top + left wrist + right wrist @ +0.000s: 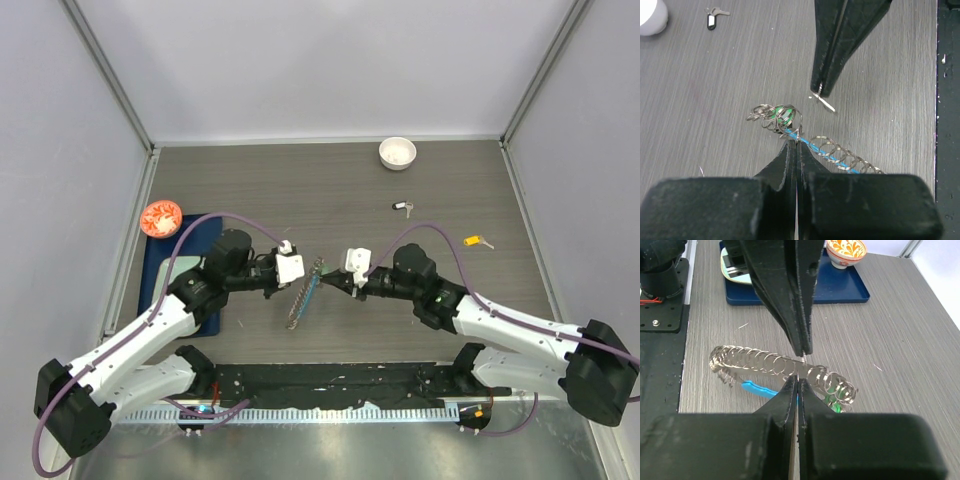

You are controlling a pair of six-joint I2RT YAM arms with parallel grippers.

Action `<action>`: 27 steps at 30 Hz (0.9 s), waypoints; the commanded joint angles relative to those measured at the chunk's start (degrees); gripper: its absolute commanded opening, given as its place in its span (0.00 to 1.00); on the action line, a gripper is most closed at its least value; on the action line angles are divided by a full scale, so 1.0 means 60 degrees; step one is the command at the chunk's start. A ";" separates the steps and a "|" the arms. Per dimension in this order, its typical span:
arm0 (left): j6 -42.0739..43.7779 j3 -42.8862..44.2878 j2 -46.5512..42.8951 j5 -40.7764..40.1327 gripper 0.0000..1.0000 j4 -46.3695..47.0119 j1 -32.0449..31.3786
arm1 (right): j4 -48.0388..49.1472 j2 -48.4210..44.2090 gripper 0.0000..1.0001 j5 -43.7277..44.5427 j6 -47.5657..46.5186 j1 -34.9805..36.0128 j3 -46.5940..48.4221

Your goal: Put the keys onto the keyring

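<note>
While the left gripper (796, 142) clamps the keyring (838, 153) between the arms over the table (250, 180), the right gripper (820, 93), clenched on a small silver key (827, 103), hovers just beside it, so threading seems in hand and next calls for slipping that key onto a loop.

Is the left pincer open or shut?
Shut. The left pincer has its tips pressed together with no gap, pinching the keyring.

Grey wood-grain tabletop (300, 190) fills the booth, plain pale walls (320, 60) on three sides, silver metal corner posts (108, 72) at the back, light soft and even.
</note>
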 commanded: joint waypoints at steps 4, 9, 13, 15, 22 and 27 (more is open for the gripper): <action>-0.0267 -0.0014 -0.0258 0.0560 0.00 0.1307 0.0005 | 0.0364 -0.0103 0.01 0.0553 -0.0415 0.0309 0.0037; -0.0297 -0.0044 -0.0259 0.0604 0.00 0.1307 0.0019 | 0.0349 0.0058 0.01 0.1169 -0.0605 0.0573 0.0008; -0.0341 -0.0029 -0.0259 0.0678 0.00 0.1322 0.0019 | 0.0408 0.0175 0.01 0.1447 -0.0752 0.0763 -0.0036; -0.0399 -0.0029 -0.0245 0.0707 0.00 0.1351 0.0005 | 0.0393 0.0277 0.01 0.1593 -0.0825 0.0851 -0.0036; -0.0488 -0.0044 -0.0157 0.0780 0.00 0.1395 0.0005 | 0.0452 0.0366 0.01 0.2136 -0.1001 0.1056 -0.0051; -0.0488 -0.0058 -0.0142 0.0692 0.00 0.1395 0.0005 | 0.0496 0.0263 0.01 0.2312 -0.1059 0.1115 -0.0168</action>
